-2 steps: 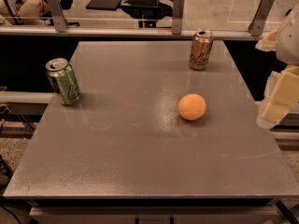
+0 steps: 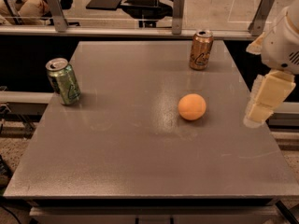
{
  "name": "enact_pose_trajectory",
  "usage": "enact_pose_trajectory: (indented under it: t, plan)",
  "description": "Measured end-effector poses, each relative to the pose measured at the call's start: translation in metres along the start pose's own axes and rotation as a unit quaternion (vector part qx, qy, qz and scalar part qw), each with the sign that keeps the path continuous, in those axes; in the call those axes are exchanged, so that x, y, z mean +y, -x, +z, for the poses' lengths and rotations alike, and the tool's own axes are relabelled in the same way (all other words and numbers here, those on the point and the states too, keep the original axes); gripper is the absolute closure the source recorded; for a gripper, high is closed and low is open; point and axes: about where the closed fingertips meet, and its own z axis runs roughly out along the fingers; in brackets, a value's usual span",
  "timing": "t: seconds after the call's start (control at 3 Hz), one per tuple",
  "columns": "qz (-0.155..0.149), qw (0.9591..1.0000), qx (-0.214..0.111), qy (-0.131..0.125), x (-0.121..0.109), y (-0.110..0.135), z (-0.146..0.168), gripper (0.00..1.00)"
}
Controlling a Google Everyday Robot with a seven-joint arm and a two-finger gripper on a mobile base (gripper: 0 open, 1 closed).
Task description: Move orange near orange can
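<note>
Orange (image 2: pixel 192 107) lies right of centre, nearer than orange can (image 2: pixel 201 50). Judged light, firm, roll-prone: grasp across its widest girth. Gripper (image 2: pixel 261 107) hovers at right edge; open or closed cannot be told.

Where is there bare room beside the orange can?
Bare table left of the orange can, across to the green can, and in front, down to the orange. The front half is free too. Tightest: the right edge, where the pincer hangs.

Grey table (image 2: pixel 117 167) — metal posts (image 2: pixel 178 10) and rail (image 2: pixel 131 31) behind, tan floor (image 2: pixel 219 6) beyond.
</note>
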Motion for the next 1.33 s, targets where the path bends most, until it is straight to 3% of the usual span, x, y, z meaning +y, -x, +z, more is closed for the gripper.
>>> enact_pose_trajectory:
  t: [1.33]
  plan:
    - [-0.038,0.9980,-0.018,0.048,0.006,0.055,0.106,0.00]
